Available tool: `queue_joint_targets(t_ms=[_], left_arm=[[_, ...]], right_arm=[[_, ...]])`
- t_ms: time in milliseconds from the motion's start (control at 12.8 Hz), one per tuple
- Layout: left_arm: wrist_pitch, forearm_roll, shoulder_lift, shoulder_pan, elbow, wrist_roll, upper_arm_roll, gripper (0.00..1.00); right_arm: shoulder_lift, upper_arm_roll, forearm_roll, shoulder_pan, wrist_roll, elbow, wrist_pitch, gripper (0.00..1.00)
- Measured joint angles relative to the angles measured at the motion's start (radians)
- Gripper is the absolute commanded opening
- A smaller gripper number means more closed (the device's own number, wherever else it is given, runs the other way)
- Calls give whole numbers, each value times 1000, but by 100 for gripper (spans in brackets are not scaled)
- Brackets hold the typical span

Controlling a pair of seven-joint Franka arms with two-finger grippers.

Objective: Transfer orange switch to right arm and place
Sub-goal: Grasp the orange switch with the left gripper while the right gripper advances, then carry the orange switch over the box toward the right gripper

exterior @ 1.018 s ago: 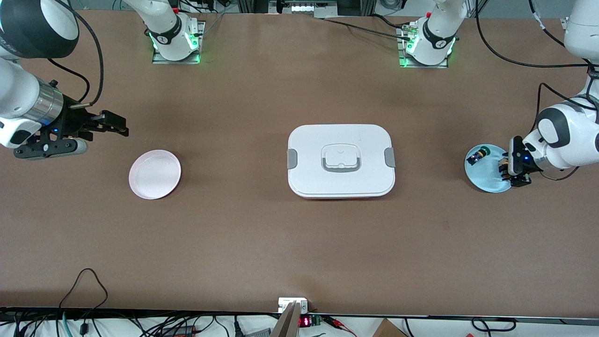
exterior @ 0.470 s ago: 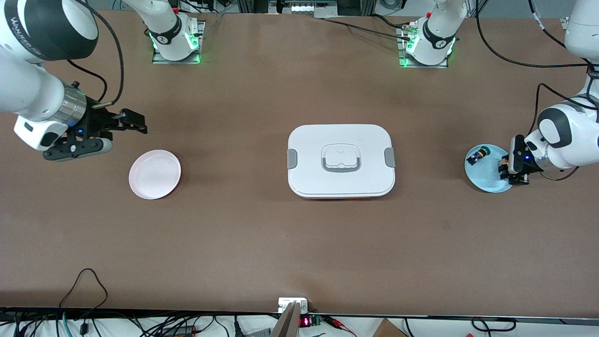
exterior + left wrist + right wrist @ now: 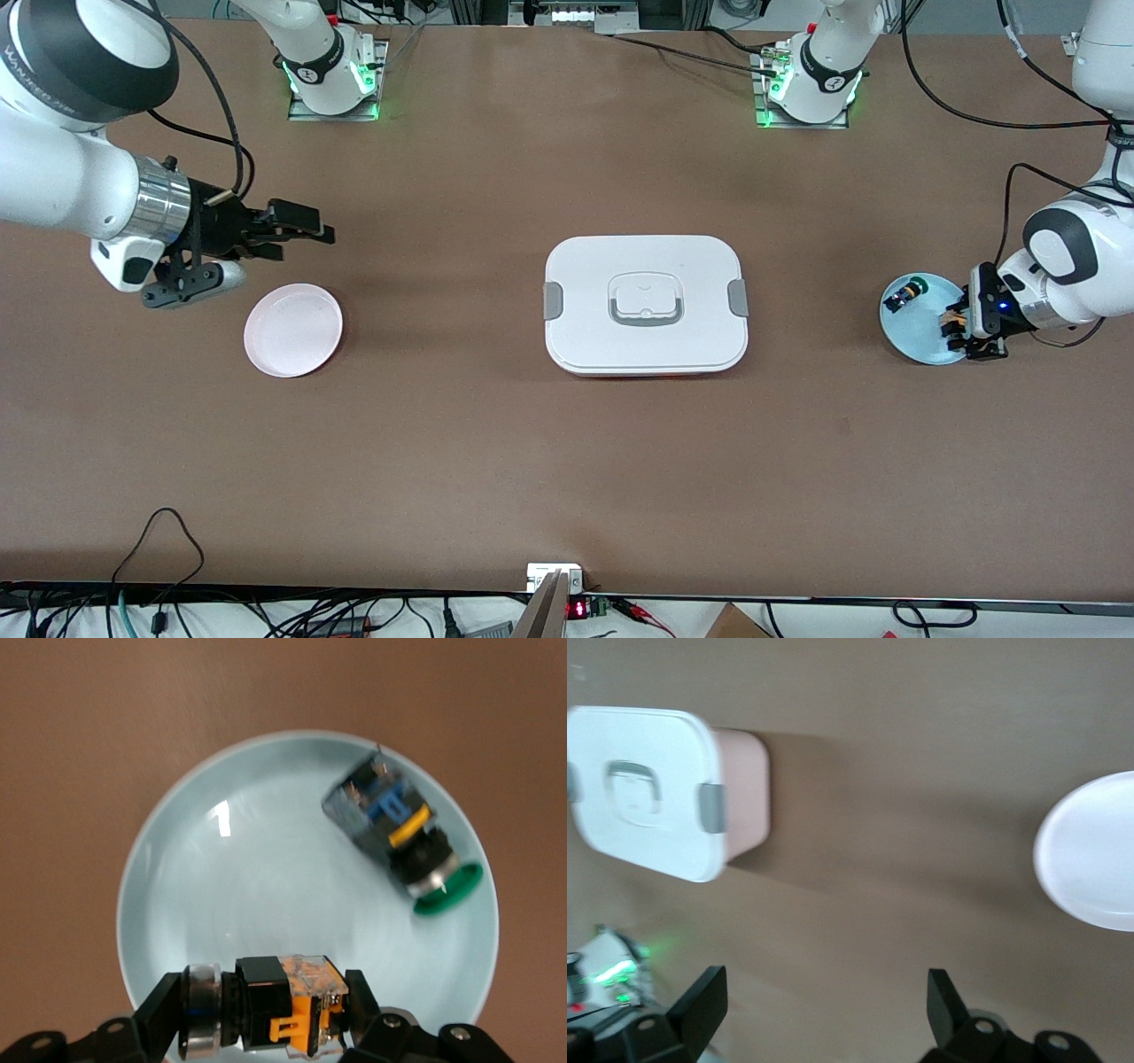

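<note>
The orange switch [image 3: 283, 1005], black-bodied with an orange part and a metal ring, lies sideways between the fingers of my left gripper [image 3: 264, 1010]. That gripper is shut on it low over the rim of the light blue plate [image 3: 266, 877]. In the front view the left gripper [image 3: 961, 323] is at the edge of this plate [image 3: 921, 341], at the left arm's end of the table. My right gripper [image 3: 301, 226] is open and empty over bare table beside the pink plate [image 3: 292, 330]. Its jaws stand wide apart in the right wrist view [image 3: 824, 1001].
A green-capped switch [image 3: 403, 842] lies on the same blue plate, apart from the held one; it also shows in the front view [image 3: 905, 291]. A white lidded box [image 3: 645, 303] with grey clips stands mid-table between the arms. It and the pink plate [image 3: 1094, 850] show in the right wrist view.
My right arm has swung toward the middle of the table, its gripper now beside the pink plate. My left gripper has shifted slightly at the blue plate's edge, now shut on the switch.
</note>
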Motion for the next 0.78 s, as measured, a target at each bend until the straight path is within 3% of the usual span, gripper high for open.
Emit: queue_joint_targets(t_ms=[392,470,783], left_arm=[[-245,-345,-7,-11,65,5,-121,0],[-303,-467,-18,-24,76,5,-157,0],[-459,-869,-36,-81,79,-2,-240,0]], right_arm=[[41,1,378,8,-2,-3,0,100],[59,1,536,24,-2,-15,3,100],[118,2,834,67,-9,-30,43,100]])
